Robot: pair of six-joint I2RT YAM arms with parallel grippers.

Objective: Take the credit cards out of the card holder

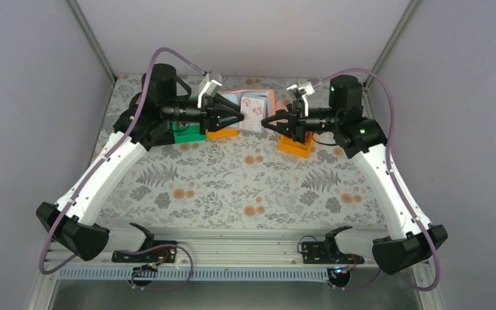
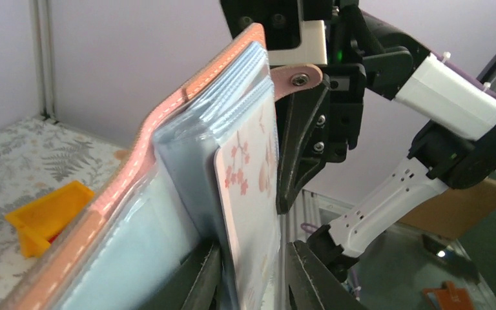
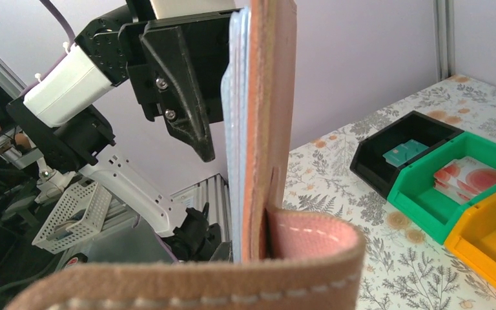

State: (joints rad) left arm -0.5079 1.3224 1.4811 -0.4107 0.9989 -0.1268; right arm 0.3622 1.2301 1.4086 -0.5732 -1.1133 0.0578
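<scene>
Both claws meet above the far side of the counter (image 1: 232,187), with the card holder (image 2: 168,113) held open in the air between them; my left claw (image 2: 253,274) is closing on a pale pink card (image 2: 248,194) with blossom print, which sticks partly out of a clear sleeve. My right claw (image 1: 268,121) is clamped on the holder's opposite edge, beside the tab (image 2: 297,76); an orange bin (image 1: 295,146) and a green bin (image 1: 187,134) sit on the counter below.
</scene>
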